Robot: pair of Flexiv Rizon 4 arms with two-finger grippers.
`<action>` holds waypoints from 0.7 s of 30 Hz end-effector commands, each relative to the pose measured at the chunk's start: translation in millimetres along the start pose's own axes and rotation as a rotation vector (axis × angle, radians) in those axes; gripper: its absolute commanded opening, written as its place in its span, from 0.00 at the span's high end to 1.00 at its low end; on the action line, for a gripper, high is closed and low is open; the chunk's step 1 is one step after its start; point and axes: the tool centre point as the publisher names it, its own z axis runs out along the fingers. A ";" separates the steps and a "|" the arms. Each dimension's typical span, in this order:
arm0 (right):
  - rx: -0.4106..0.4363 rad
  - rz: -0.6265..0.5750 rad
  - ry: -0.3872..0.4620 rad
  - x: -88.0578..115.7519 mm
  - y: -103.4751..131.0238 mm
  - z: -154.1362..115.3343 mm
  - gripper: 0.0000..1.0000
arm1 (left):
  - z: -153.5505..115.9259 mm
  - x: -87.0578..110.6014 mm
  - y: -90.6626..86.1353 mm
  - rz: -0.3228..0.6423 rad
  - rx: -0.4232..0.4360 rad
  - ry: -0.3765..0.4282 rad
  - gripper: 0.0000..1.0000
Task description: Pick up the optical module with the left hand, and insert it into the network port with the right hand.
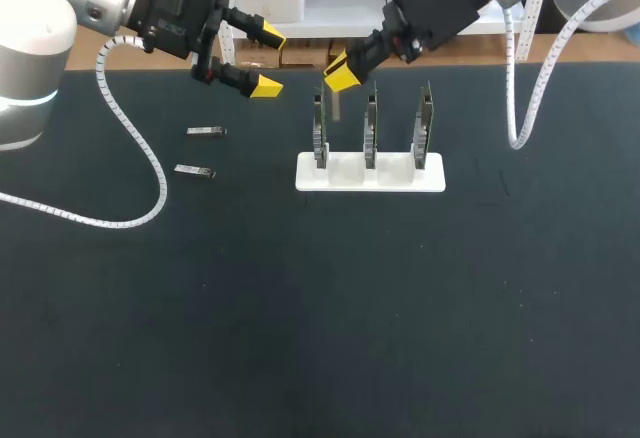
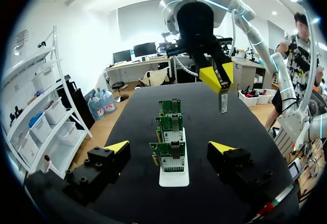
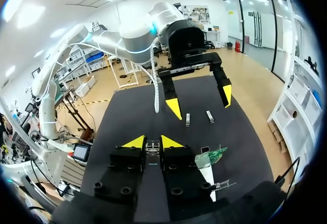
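My right gripper (image 1: pixel 342 73) hangs above the left end of the white stand (image 1: pixel 370 172), shut on a slim optical module (image 2: pixel 224 103) that points down from its yellow tips. In the right wrist view the module (image 3: pixel 152 147) sits pinched between my right gripper's (image 3: pixel 152 142) fingers. Three green network cards (image 1: pixel 371 126) stand upright in the stand, each with a port on top. My left gripper (image 1: pixel 266 59) hovers to the left of the cards, open and holding nothing; in its own view my left gripper (image 2: pixel 169 147) faces the row of cards (image 2: pixel 169 141).
Two more optical modules (image 1: pixel 206 132) (image 1: pixel 194 171) lie flat on the black table left of the stand. A white cable loops across the table from each arm. The table's front half holds nothing else.
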 end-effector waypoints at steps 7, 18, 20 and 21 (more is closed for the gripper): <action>-0.003 -0.013 0.008 -5.5 -2.9 -1.7 1.00 | 0.1 -0.8 2.0 -0.002 0.005 0.006 0.00; -0.019 -0.012 0.003 -4.2 -12.1 2.1 1.00 | 0.1 -0.8 2.0 -0.002 0.005 0.006 0.00; -0.021 -0.010 0.001 -3.5 -12.7 2.1 1.00 | 0.1 -0.8 2.0 -0.002 0.005 0.006 0.00; -0.022 -0.010 0.000 -3.4 -12.7 2.1 1.00 | 0.1 -0.8 2.0 -0.002 0.005 0.006 0.00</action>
